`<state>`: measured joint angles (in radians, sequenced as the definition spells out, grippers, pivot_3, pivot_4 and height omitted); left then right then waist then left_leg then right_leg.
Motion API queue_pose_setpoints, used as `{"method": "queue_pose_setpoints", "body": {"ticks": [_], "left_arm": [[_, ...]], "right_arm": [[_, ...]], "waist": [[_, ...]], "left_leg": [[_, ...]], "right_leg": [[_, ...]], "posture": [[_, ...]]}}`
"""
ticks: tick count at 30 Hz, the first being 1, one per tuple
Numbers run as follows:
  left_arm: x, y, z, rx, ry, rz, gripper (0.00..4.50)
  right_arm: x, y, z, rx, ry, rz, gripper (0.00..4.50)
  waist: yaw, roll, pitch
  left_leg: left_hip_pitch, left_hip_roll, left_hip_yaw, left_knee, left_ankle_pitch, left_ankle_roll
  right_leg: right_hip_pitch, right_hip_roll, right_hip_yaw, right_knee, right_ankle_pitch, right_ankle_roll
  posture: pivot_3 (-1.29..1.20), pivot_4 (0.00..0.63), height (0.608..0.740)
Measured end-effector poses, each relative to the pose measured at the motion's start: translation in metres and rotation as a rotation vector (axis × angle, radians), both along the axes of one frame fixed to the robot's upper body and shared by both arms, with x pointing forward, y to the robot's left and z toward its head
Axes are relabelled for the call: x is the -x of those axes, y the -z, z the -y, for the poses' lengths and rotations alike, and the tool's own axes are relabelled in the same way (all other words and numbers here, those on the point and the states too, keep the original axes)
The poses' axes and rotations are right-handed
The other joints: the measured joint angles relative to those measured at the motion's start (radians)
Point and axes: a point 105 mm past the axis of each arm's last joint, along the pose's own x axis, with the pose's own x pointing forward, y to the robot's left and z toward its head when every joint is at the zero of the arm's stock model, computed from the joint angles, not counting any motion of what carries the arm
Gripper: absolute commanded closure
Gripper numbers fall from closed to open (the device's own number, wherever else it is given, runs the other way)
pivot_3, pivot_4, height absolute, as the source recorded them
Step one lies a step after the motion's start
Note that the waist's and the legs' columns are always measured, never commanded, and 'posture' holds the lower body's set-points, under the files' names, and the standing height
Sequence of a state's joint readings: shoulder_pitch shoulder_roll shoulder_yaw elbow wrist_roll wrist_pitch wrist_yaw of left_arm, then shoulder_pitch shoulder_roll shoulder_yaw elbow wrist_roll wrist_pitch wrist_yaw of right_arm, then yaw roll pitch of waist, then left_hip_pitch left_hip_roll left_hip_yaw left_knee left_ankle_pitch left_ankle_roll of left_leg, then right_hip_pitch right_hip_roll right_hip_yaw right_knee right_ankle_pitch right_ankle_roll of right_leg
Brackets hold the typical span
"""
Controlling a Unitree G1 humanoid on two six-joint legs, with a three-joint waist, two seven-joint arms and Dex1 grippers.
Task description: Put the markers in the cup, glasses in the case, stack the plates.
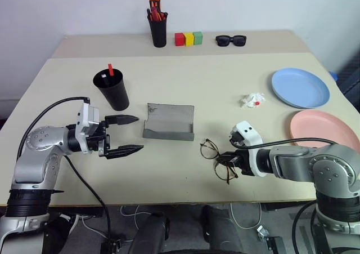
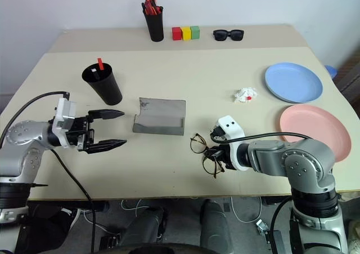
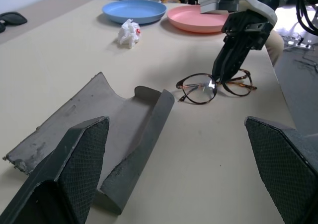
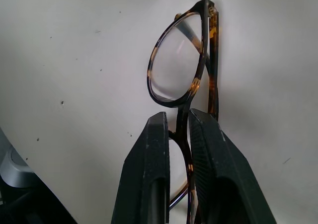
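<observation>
Right gripper (image 4: 179,134): fingers pinched tight on the bridge of the glasses (image 1: 216,157), between the two lenses. The glasses lie on the table (image 1: 185,90) near the front edge, just right of the case (image 1: 169,122), which lies open with its lining up.

Handling, as judged: the frame is light and thin, the lenses clear and easy to scratch, the temple arms easy to bend. The bridge is the stiffest, most central hold; a lens or temple arm would twist or slip. The folded arms may swing on lifting.

Left gripper (image 1: 130,134): jaws spread wide, holding nothing, hovering just left of the case and aimed at it.

The cup (image 1: 112,89) stands left of and beyond the case.
</observation>
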<state>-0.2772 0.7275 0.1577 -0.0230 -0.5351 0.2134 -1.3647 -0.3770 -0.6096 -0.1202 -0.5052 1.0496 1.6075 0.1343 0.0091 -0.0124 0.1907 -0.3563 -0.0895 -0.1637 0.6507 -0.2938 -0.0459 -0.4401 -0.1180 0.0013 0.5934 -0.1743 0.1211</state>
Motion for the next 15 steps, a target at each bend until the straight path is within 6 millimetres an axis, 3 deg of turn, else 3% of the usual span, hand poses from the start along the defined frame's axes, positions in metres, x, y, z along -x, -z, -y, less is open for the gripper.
{"method": "queue_pose_setpoints", "body": {"ticks": [7,11,15], "left_arm": [[-0.001,0.001,0.001,0.002,-0.011,-0.006,0.00],[-0.001,0.002,0.000,0.012,-0.018,-0.022,0.00],[0.000,0.002,0.001,0.028,-0.027,-0.035,0.00]], "right_arm": [[-0.005,-0.007,0.002,0.044,-0.028,0.018,4.45],[-0.023,-0.027,0.026,0.148,0.009,0.089,4.45],[-0.045,-0.043,0.032,0.179,0.027,0.187,4.45]], "waist": [[-0.001,0.000,0.000],[0.000,0.000,0.000],[-0.006,0.000,0.000]], "left_leg": [[0.000,0.000,0.000,0.000,0.000,0.000],[0.000,0.000,0.000,0.000,0.000,0.000],[0.000,0.000,0.001,-0.001,0.000,0.000]], "right_leg": [[0.000,0.000,0.000,0.000,0.000,0.000],[0.000,0.000,0.000,0.000,0.000,0.001],[0.000,0.000,0.000,-0.001,-0.001,0.001]], "posture": [[0.00,0.150,0.740],[0.00,0.150,0.740],[0.00,0.150,0.740]]}}
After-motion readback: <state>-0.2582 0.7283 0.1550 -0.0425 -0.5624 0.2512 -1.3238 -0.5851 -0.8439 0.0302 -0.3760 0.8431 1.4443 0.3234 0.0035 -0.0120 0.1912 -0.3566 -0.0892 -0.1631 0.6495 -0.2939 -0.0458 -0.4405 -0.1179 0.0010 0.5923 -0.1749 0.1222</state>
